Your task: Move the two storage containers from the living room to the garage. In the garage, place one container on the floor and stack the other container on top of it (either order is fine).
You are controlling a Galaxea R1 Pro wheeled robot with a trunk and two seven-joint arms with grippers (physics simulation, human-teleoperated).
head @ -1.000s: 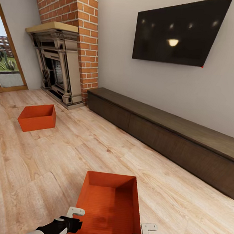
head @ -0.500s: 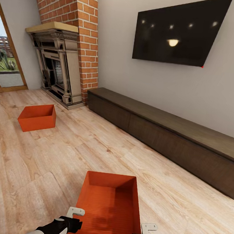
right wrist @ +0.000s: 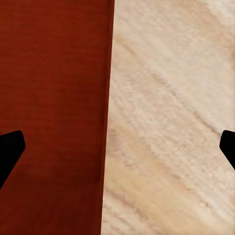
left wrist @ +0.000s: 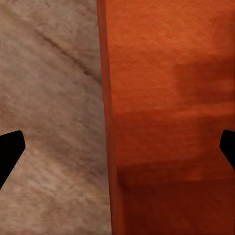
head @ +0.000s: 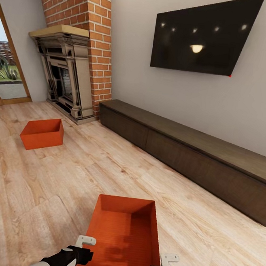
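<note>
TV screen (head: 203,36): I read no text, only light reflections.
Storage containers (head: 125,232): I see plain walls, no label.
Cabinet (head: 196,155): I find no markings.

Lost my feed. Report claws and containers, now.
Both claws open: left claw and right claw straddle near container side walls. Far container on wood floor by fireplace. Nothing between.

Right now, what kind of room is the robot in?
A living room, most likely. A red brick fireplace stands in the corner, a black TV hangs on the wall above a long dark low cabinet, and the floor is light wood plank. Two orange-red storage containers sit on it.
</note>
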